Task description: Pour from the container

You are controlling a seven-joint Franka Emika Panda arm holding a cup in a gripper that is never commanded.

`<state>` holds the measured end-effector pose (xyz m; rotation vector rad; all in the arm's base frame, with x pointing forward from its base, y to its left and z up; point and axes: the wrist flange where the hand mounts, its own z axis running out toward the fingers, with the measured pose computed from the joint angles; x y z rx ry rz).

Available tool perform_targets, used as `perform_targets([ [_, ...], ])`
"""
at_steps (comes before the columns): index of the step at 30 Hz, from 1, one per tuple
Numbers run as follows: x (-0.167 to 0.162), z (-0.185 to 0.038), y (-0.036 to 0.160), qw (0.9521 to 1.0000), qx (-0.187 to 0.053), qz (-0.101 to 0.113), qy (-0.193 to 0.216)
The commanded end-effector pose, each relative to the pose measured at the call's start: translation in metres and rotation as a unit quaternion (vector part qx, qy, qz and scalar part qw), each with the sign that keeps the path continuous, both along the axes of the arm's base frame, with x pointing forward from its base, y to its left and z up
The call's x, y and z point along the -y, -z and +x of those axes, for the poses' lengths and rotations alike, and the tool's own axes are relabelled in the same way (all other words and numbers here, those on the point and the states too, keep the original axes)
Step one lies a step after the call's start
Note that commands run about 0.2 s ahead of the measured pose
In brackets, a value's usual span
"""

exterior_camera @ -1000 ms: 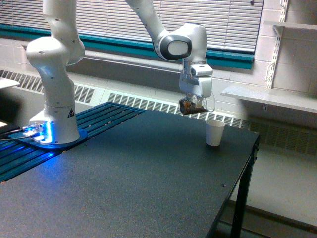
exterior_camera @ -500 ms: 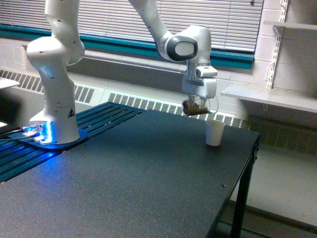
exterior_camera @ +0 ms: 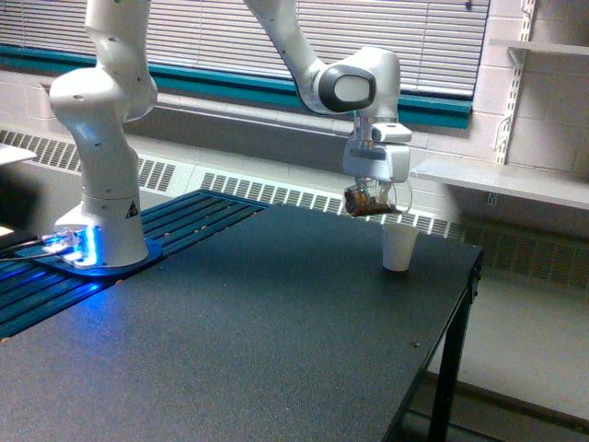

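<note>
— Dark, finely speckled table (exterior_camera: 230, 350); what does your gripper (exterior_camera: 373, 195) hold?
— It's clamped on the clear plastic cup (exterior_camera: 368, 201) of brown pieces, tilted, at eleven o'clock above the white paper cup (exterior_camera: 398, 247).

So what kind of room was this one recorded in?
Likely a lab or workshop in an institutional building: painted block wall with bracket shelving, window blinds over a baseboard radiator, and a black bench carrying the arm.

Single exterior view, off-arm, mid-distance, slightly above the table (exterior_camera: 276, 322), looking across it toward the window blinds (exterior_camera: 276, 41); arm base (exterior_camera: 101, 230) sits left.
</note>
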<state>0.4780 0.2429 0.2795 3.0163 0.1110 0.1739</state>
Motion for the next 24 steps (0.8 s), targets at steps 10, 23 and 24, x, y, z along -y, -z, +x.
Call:
perform_targets([
  [10, 0.0023, 0.0045, -0.0051, 0.9996, -0.002, -0.024, -0.016],
  [23, 0.0083, 0.0029, -0.0029, 0.9985, -0.006, -0.045, -0.03],
  [24, 0.0085, 0.0028, -0.0028, 0.9984, -0.006, -0.047, -0.031],
])
